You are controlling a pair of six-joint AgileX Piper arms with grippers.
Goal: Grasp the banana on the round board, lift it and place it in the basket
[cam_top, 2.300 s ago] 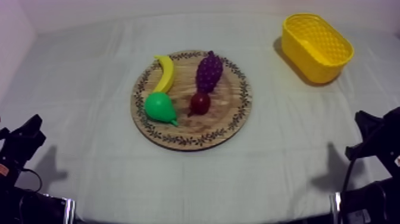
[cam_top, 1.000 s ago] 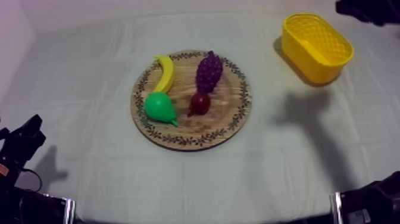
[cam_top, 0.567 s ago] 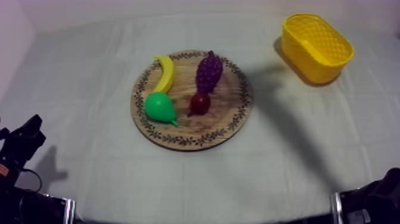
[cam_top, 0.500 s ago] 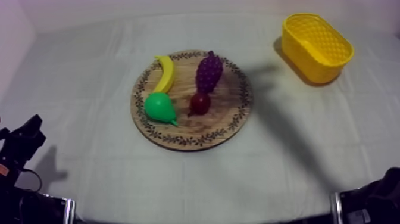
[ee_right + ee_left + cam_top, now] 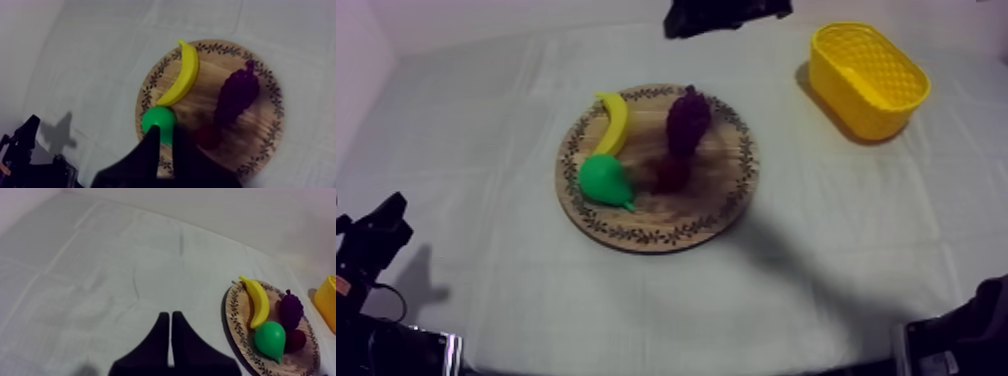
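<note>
- The banana (image 5: 616,122) lies on the wooden board (image 5: 736,200), along its far-left rim. Its lower end is right against the pear (image 5: 604,180). The yellow basket (image 5: 868,78) stands well apart at the counter's (image 5: 486,110) far right.
- Your right tool (image 5: 164,134) hovers high over the board, above the pear. Its fingers seem to lie together as a narrow wedge, with nothing held. In the top view the right arm (image 5: 726,15) comes in at the far edge.
- Your left tool (image 5: 171,337) sits low at its own side, closed on nothing and pointing at bare cloth beside the board.
- Risk: the tool lines up nearer the pear than the banana. If you descend from here, you could close on the pear or knock it into the small red fruit (image 5: 671,172).
- Risk: the fingers need to spread before you go down. If they reach the banana together, they would likely push it off the rim.
- Risk: the banana is smooth and curved. A grip near either end may let it swing or slip on the way to the basket, so aim for the middle, clear of the pear and the bunch of grapes (image 5: 688,118).
- Risk: a release short of the basket could leave the banana on its near wall or on the cloth.
- Change: a couple of seconds ago the right arm rested low at the right edge. It has since lifted and swung over the board, and its shadow now darkens the red fruit and the board's right half.
- Unchanged: the fruit, board, basket and left arm are all where they were.
</note>
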